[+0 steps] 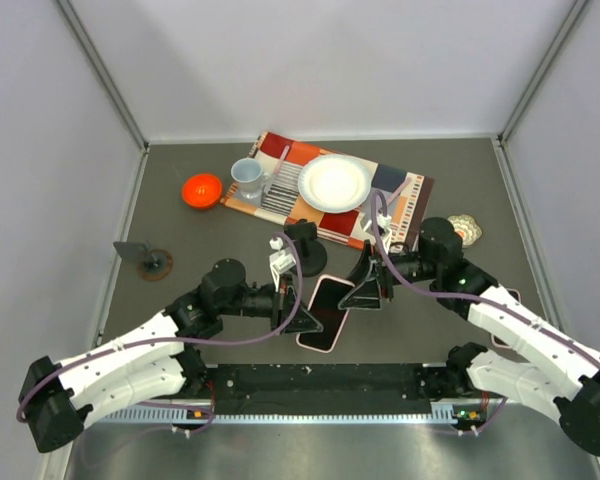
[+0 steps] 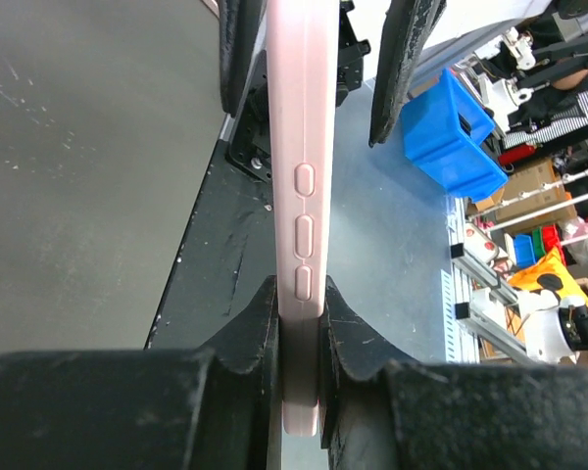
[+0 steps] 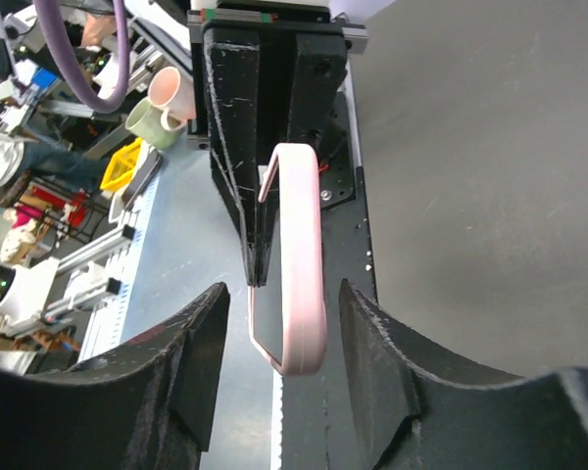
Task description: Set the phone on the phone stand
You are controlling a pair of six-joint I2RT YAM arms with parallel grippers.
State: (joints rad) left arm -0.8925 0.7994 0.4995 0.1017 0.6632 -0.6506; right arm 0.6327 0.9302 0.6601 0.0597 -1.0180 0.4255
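The phone has a pink case and a dark screen. It is held off the table in front of the arm bases. My left gripper is shut on its left end; in the left wrist view the fingers pinch the pink edge. My right gripper is open, with its jaws on either side of the phone's other end and a gap on both sides. The black phone stand stands in the middle of the table, close behind both grippers.
A patterned mat at the back holds a white plate and a blue mug. An orange bowl sits left of it. A small pale object lies at the right. A black rail runs along the near edge.
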